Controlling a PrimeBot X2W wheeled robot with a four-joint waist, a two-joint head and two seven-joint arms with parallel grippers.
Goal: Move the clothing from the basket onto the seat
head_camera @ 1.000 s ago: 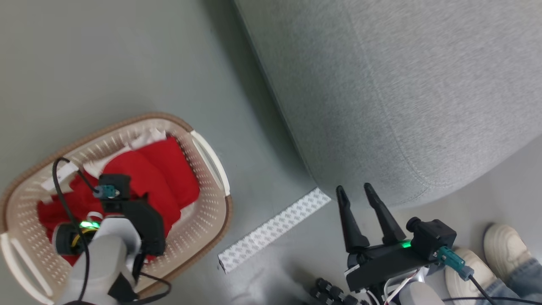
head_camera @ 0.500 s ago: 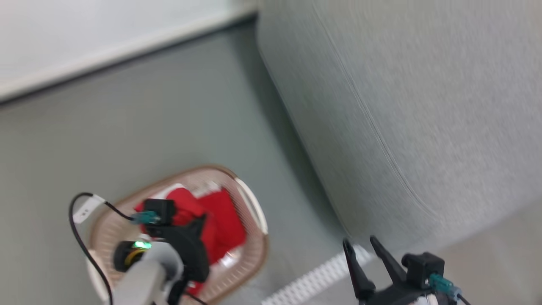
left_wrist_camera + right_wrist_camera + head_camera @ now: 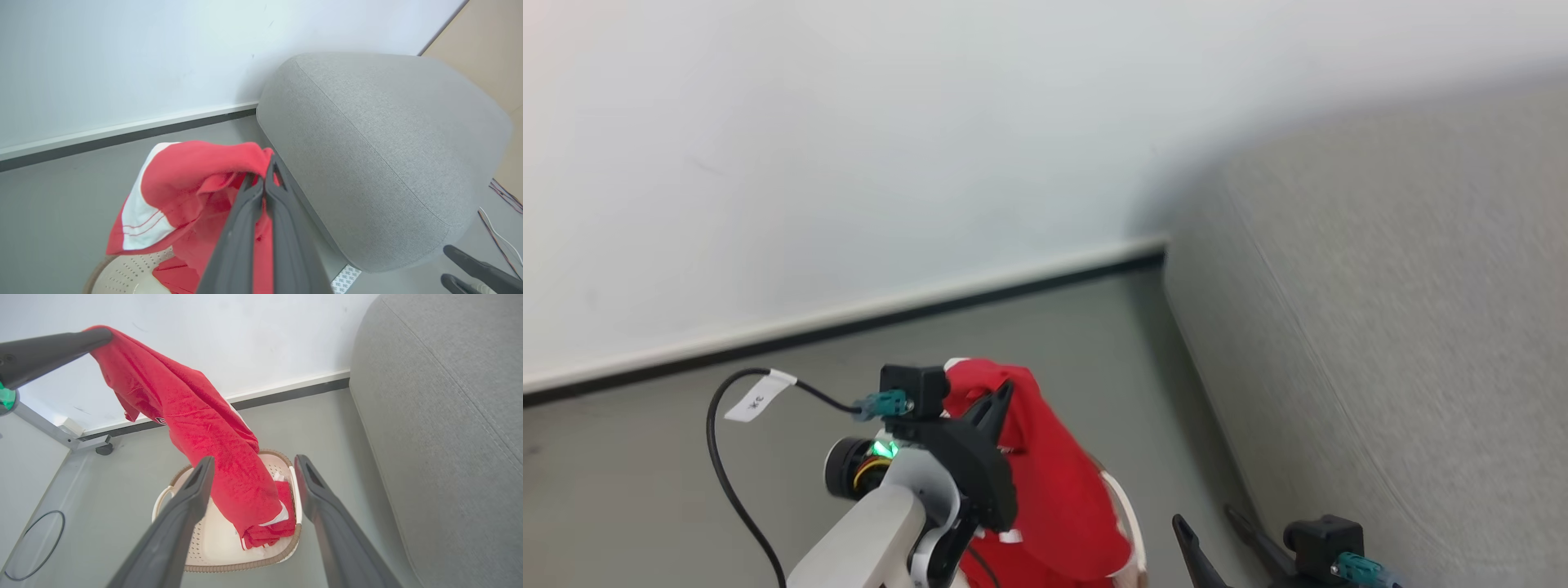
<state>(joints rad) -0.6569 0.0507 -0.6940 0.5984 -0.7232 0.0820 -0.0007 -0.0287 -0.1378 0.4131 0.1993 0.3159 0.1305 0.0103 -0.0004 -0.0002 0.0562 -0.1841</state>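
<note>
left gripper (image 3: 265, 176): pinched shut on red garment (image 3: 192, 171), cloth hanging from fingertips, lower end in basket (image 3: 245, 566) | right gripper (image 3: 253, 467): spread wide, empty | seat (image 3: 367, 134) just beside

Open floor (image 3: 327, 428) separates the basket (image 3: 245, 566) from the seat (image 3: 449, 416).

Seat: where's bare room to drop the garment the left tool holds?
The whole seat top in view is bare, from its far corner to its rounded near edge. The floor strip between the basket and seat is also free. Crowded: the basket, where the clothing held by the left tool hangs down into it.
</note>
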